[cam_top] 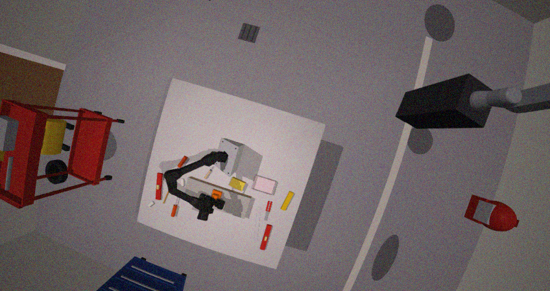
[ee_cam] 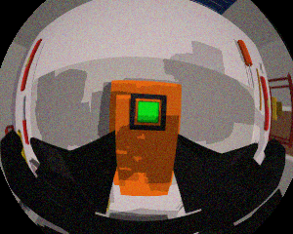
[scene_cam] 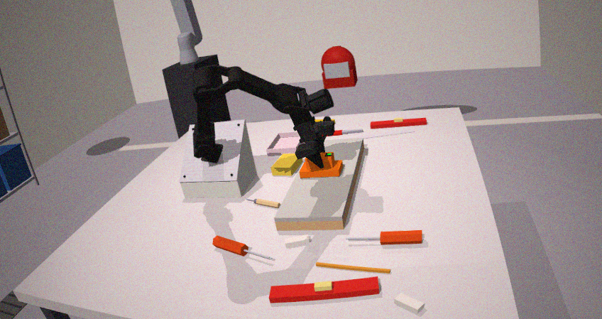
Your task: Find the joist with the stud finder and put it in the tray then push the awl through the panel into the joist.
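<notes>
The orange stud finder (cam_top: pixel 216 192) (scene_cam: pixel 321 172) (ee_cam: pixel 146 88) sits flat on the grey floor panel (cam_top: pixel 247 206) (scene_cam: pixel 302 208) (ee_cam: pixel 137 69), around its middle. Its square display (scene_cam: pixel 329 154) (ee_cam: pixel 148 111) is lit green. My gripper (scene_cam: pixel 319 163) (ee_cam: pixel 145 135) is shut on the stud finder, with one black finger on each side. The joist is hidden under the panel. The pink tray (cam_top: pixel 264 184) (scene_cam: pixel 282 142) is empty, beyond the yellow block. The awl (cam_top: pixel 208 172) (scene_cam: pixel 267 203), with a pale wooden handle, lies on the table between the panel and the sloped arm mount.
The yellow block (cam_top: pixel 237 183) (scene_cam: pixel 287 164) stands beside the panel, near the tray. The sloped mount (cam_top: pixel 250 161) (scene_cam: pixel 211 189) is on the awl's other side. Two orange screwdrivers (scene_cam: pixel 230 245) (scene_cam: pixel 401 236), a pencil (scene_cam: pixel 353 268) and a red level (cam_top: pixel 159 186) (scene_cam: pixel 324 293) lie past the panel's near end.
</notes>
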Robot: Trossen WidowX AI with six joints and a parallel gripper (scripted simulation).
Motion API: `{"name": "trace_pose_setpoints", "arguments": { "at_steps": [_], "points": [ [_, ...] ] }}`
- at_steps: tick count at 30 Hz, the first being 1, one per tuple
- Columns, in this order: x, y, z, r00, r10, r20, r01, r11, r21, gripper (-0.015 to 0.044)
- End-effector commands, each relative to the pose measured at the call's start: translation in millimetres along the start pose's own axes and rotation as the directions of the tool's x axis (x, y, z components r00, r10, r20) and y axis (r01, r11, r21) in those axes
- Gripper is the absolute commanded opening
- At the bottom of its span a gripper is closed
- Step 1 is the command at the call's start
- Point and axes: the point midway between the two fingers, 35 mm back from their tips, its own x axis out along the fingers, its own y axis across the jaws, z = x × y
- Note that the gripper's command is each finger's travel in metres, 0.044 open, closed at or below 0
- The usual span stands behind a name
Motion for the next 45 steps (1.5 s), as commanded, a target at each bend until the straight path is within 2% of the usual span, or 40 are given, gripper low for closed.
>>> {"name": "trace_pose_setpoints", "arguments": {
  "at_steps": [1,45],
  "points": [
    [0.6,18.6,0.1,1.0,0.004,-0.001,-0.004,1.0,-0.003,0.0],
    [-2.7,169.5,-0.1,1.0,0.013,0.001,-0.013,1.0,0.002,0.0]
  ]
}}
